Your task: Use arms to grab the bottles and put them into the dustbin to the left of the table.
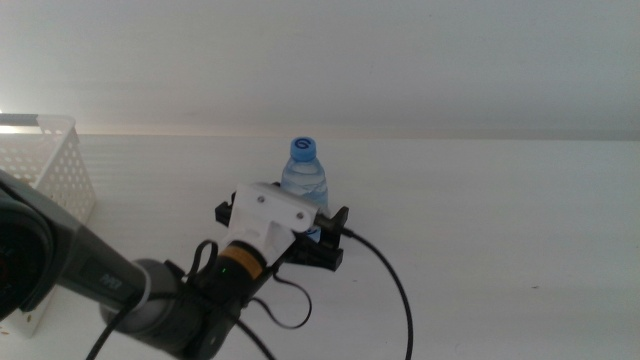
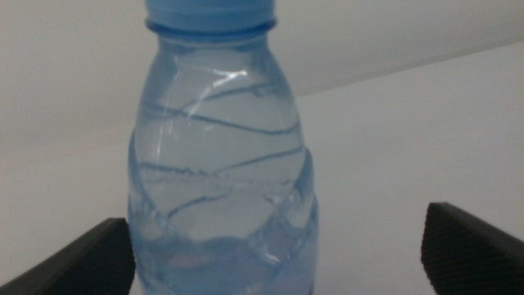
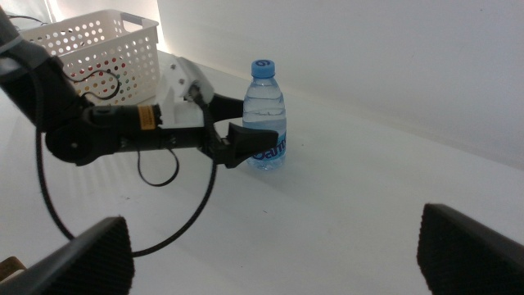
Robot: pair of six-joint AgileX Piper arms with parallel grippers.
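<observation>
The water bottle point(image 1: 303, 178) is standing upright on the table point(image 1: 500, 230), mid-table and toward the far edge, blue cap on top, well apart from the dustbin point(image 1: 45, 165) that is sitting at the left edge. No other bottle or can is showing in any view.

Step in hand, as I judge it: the grasp on this bottle — not yet closed. The left gripper point(image 1: 312, 240) is sitting low at the bottle's base with its black fingers on either side; in the left wrist view the bottle point(image 2: 221, 164) is filling the space between the jaws, both jaw tips showing wide apart, one close by the bottle's side and the other with clear table between it and the bottle. So the claw is wide, holding nothing. The bottle is sitting nearer one jaw than the other, so it may get nudged sideways when the jaws come in.

Next move probably calls for closing on the lower body, lifting clear, then swinging left over the dustbin rim point(image 3: 98, 37) and releasing.

Pose: the left arm point(image 1: 90, 280) is coming in from the lower left, reaching forward nearly level, wrist block in front of the bottle, cable looping on the table. The right gripper point(image 3: 270, 254) is waiting back off the bottle — jaws wide apart, empty, looking across at the scene.
</observation>
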